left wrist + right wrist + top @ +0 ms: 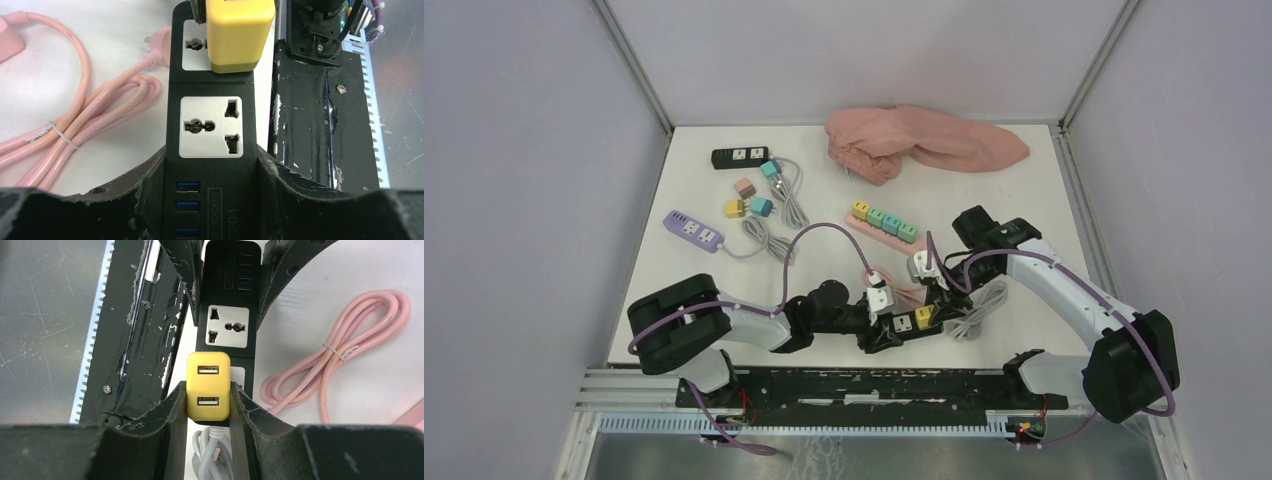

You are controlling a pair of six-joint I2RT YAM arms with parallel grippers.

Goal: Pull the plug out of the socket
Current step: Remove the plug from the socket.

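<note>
A black strip [212, 82] is held up off the white table near its front edge, long axis roughly left to right, socket face upward. At the strip's USB end the left gripper [212, 170] straddles it, jaws pressed on both long sides: judged a brace, so the strip does not rise with the pull. Over the far end the right gripper [207, 400] pinches the yellow plug [207, 385] by two opposite flanks. That plug appears seated in the end socket, standing upright off the strip, ports facing up. Its removal axis is judged perpendicular to the face, straight upward.
</note>
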